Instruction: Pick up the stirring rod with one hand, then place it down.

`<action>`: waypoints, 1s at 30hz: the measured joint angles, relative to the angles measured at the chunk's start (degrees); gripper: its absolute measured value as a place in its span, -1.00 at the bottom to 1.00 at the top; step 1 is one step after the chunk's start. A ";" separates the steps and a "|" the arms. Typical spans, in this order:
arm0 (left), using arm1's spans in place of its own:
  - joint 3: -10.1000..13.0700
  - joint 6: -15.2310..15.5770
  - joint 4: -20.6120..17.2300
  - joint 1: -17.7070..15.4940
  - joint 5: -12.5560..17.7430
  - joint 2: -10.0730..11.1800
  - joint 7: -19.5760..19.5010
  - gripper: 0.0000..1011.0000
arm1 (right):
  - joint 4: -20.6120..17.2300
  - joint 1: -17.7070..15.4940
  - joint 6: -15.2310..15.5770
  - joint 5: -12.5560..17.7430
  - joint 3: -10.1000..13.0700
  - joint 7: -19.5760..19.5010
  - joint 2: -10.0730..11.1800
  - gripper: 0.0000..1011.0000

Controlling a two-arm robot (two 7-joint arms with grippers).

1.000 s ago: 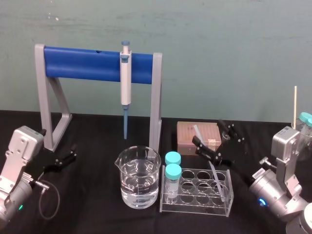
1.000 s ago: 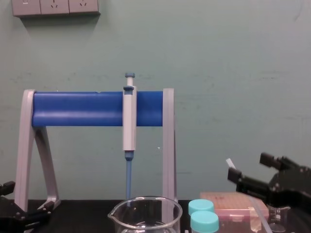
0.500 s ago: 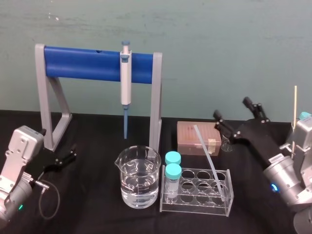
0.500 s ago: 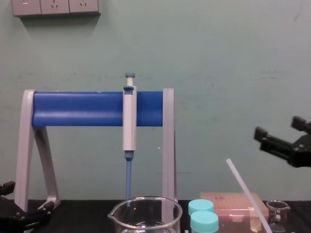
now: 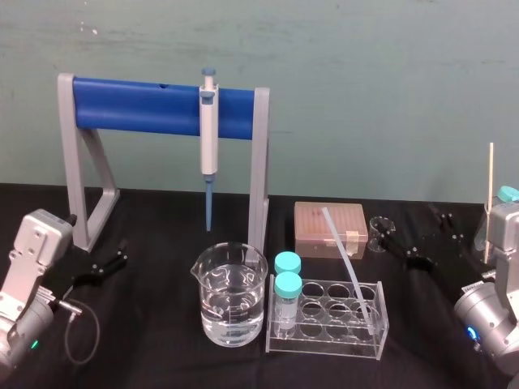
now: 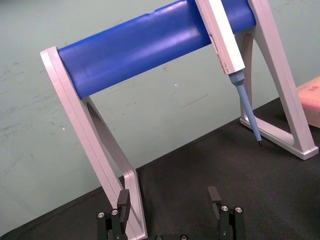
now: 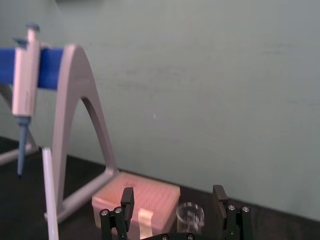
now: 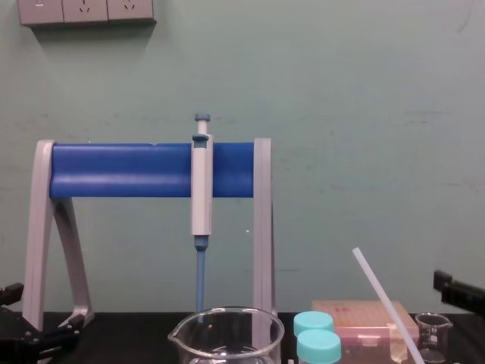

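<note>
1. Head view: the stirring rod leans in the clear tube rack, its top tilted toward the pink tip box. The right gripper sits low to the rod's right, apart from it, fingers spread and empty. The left gripper is parked far left.
2. Left wrist view: left jaws wide, nothing held, facing the pipette stand.
3. Right wrist view: right jaws wide and empty, with the small beaker and tip box just beyond.
4. Chest view: the rod slants free beside the capped vials. Judgement: the rod is at rest and neither gripper holds it. Vials, rack wall and beaker leave the rod's upper part free to grasp.
</note>
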 joint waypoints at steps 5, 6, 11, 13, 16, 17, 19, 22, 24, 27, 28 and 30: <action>0.00 0.00 0.00 0.00 0.00 0.00 0.00 0.98 | 0.15 0.04 0.55 -0.24 -0.07 -0.22 0.02 0.98; 0.00 0.00 0.00 0.00 0.00 0.00 0.00 0.98 | 0.15 0.04 0.50 -0.22 -0.07 -0.21 0.02 0.98; 0.00 0.00 0.00 0.00 0.00 0.00 0.00 0.98 | 0.12 0.03 0.26 -0.16 -0.06 -0.17 0.02 0.98; 0.00 0.00 0.00 0.00 0.00 0.00 0.00 0.98 | 0.11 0.03 0.18 -0.14 -0.05 -0.17 0.02 0.98; 0.00 0.00 0.00 0.00 0.00 0.00 0.00 0.98 | 0.09 0.03 0.05 -0.07 -0.04 -0.13 0.02 0.98; 0.00 0.00 0.00 0.00 0.00 0.00 0.00 0.98 | 0.09 0.03 0.03 -0.05 -0.03 -0.12 0.02 0.98; 0.00 0.00 0.00 0.00 0.00 0.00 0.00 0.98 | 0.07 0.03 -0.04 -0.01 -0.02 -0.09 0.02 0.98; 0.00 0.00 0.00 0.00 0.00 0.00 0.00 0.98 | 0.05 0.03 -0.08 0.02 -0.02 -0.05 0.02 0.98; 0.00 0.00 0.00 0.00 0.00 0.00 0.00 0.98 | 0.04 0.03 -0.11 0.04 -0.02 -0.02 0.02 0.98; 0.00 0.00 0.00 0.00 0.00 0.00 0.00 0.98 | 0.03 0.03 -0.15 0.05 -0.02 0.01 0.02 0.98; 0.00 0.00 0.00 0.00 0.00 0.00 0.00 0.98 | 0.03 0.03 -0.15 0.06 -0.02 0.01 0.02 0.98; 0.00 0.00 0.00 0.00 0.00 0.00 0.00 0.98 | 0.03 0.03 -0.17 0.06 -0.02 0.02 0.02 0.98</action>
